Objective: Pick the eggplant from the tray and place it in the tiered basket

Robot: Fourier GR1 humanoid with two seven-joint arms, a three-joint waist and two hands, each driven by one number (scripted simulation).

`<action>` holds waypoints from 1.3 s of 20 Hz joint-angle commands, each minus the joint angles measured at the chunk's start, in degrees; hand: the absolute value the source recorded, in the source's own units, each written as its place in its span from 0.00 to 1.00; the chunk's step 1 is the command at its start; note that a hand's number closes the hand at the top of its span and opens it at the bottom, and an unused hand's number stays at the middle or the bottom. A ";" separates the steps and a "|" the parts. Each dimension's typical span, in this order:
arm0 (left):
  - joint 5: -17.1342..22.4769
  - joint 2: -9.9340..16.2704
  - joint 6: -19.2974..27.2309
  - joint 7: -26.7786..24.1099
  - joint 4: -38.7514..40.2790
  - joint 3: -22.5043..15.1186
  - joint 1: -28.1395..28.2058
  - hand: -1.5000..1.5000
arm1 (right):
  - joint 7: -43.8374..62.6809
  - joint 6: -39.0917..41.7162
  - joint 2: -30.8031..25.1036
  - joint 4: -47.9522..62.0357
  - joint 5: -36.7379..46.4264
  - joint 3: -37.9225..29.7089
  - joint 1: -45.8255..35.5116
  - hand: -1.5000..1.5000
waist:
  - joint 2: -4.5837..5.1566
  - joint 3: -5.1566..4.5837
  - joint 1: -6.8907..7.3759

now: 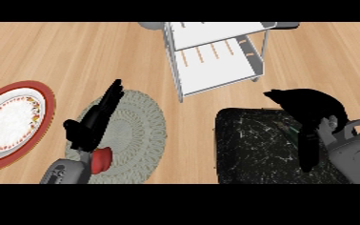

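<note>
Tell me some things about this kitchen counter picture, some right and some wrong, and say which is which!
1. The tiered basket stands at the far side of the wooden counter. True.
2. The right hand hangs over the round woven mat. False: it is over the dark speckled tray; the left hand is over the round woven mat.
3. A plate with a red rim lies at the view's left edge. True.
4. An eggplant lies on the basket's shelf. False: the shelves that show hold nothing, and no eggplant can be made out in this view.
5. The left hand's fingers are straight. True.
</note>
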 commanded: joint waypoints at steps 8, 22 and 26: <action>-0.57 -1.67 -1.44 2.71 -0.02 2.46 -2.45 0.50 | -9.13 1.70 3.37 6.52 15.30 -4.61 6.95 0.00 | 0.03 0.04 -0.03; -2.81 -2.04 -3.86 5.54 -4.39 4.10 0.21 0.50 | -17.36 5.67 8.41 12.68 26.50 -13.07 9.60 0.00 | -0.02 0.03 0.20; -2.65 -0.53 -5.91 1.00 -0.09 6.83 -1.30 0.50 | -20.58 -0.85 10.13 11.58 31.54 -10.31 17.42 0.00 | -0.04 0.03 -0.09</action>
